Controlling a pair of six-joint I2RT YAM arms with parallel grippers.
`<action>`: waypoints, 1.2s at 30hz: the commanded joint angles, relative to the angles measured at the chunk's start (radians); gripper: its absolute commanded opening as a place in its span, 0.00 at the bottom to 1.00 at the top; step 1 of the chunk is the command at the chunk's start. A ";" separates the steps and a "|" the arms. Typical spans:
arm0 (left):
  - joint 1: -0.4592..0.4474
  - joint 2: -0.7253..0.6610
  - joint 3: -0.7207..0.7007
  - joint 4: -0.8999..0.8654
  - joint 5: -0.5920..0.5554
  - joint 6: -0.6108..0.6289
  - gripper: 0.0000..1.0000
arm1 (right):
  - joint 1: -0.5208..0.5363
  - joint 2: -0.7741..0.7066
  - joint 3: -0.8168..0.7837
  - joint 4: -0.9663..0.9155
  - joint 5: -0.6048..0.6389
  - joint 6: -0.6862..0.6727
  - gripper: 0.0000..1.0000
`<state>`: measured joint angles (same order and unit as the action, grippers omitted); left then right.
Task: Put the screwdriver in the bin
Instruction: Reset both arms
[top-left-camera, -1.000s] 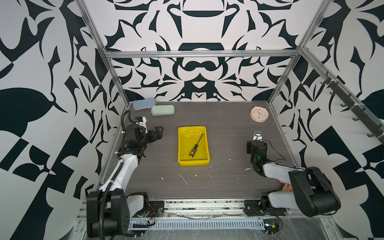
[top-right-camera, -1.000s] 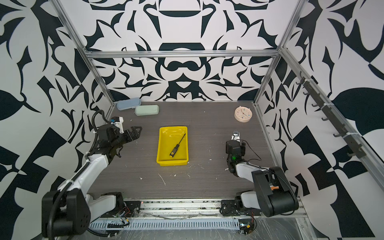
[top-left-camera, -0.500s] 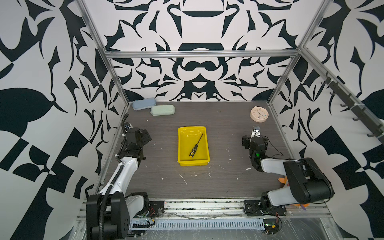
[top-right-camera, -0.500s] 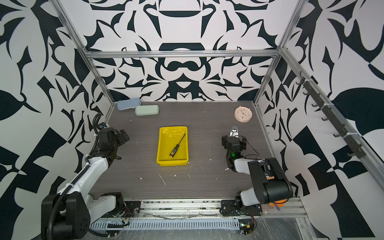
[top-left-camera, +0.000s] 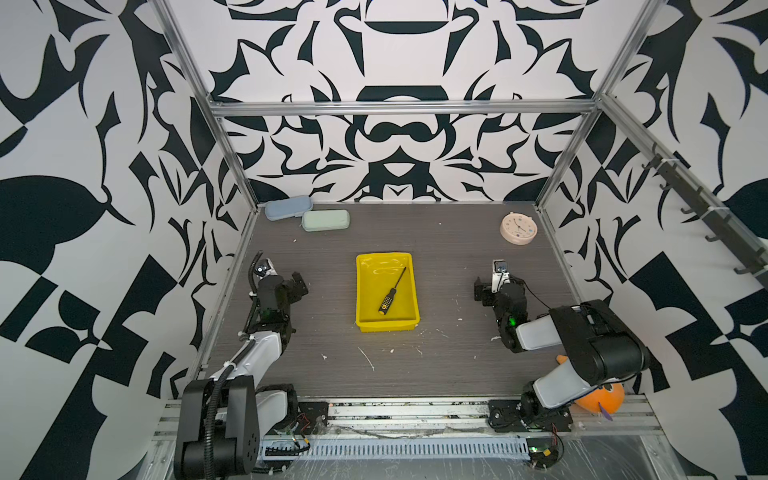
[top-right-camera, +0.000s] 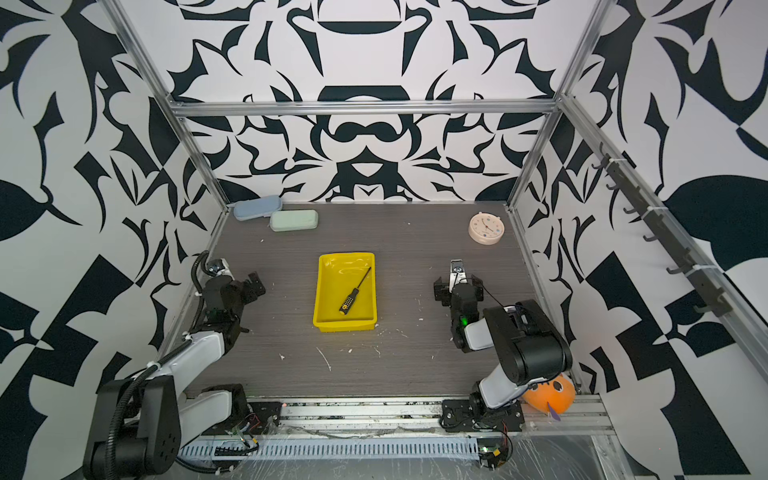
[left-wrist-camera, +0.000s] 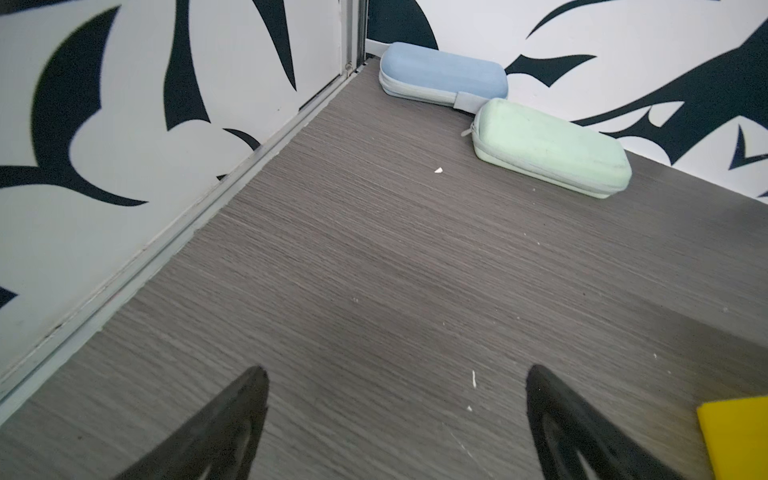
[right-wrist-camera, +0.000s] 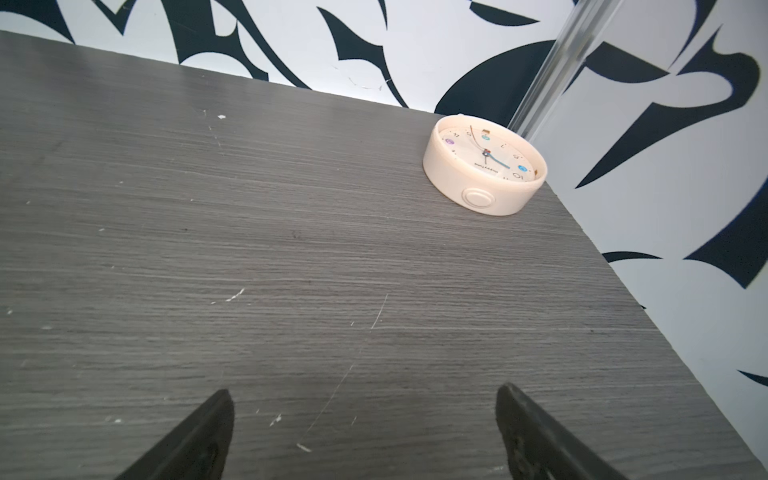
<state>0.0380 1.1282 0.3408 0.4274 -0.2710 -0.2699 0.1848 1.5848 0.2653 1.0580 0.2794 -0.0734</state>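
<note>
**Changes against the earlier frames**
- The screwdriver (top-left-camera: 393, 291) (top-right-camera: 357, 289) has not moved. It lies diagonally on the floor of the bin (top-left-camera: 360, 291) (top-right-camera: 318, 291), at the centre of both top views. The yellow butt points to the lower left and the shaft tip to the upper right.
- The bin has not moved on the worktop (top-left-camera: 449, 257).
- The left pincer (left-wrist-camera: 397, 370) (top-left-camera: 300, 283) now sits lower in the frame and closer to the left wall than one second earlier.
- The right pincer (right-wrist-camera: 363, 390) has shifted slightly to the left. The elbow of its arm has moved up and to the left. Its jaws stand wider apart than one second earlier.

**Pincer state**
- Left: jaws apart, with only bare worktop between them.
- Right: jaws apart, with only bare worktop between them.

**Writing and labels**
- The cream alarm clock (right-wrist-camera: 484, 166) (top-left-camera: 518, 228) lies face up at the upper right of the worktop. Its dial carries printed numerals and coloured dots. The small line of print below the hands is not legible.
- No markings can be made out on the blue case (left-wrist-camera: 442, 72) or the green case (left-wrist-camera: 548, 149).
</note>
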 joint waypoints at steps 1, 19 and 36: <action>0.000 -0.028 0.029 0.084 0.028 0.042 0.99 | -0.003 -0.014 0.015 0.027 -0.016 -0.009 1.00; 0.000 0.189 -0.071 0.442 -0.085 0.093 0.99 | -0.004 -0.015 0.017 0.026 -0.019 -0.008 1.00; 0.014 0.413 0.033 0.462 0.168 0.195 0.99 | -0.024 -0.020 0.038 -0.025 -0.057 0.002 1.00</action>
<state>0.0429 1.5497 0.3584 0.9607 -0.1585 -0.0929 0.1692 1.5848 0.2726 1.0351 0.2413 -0.0784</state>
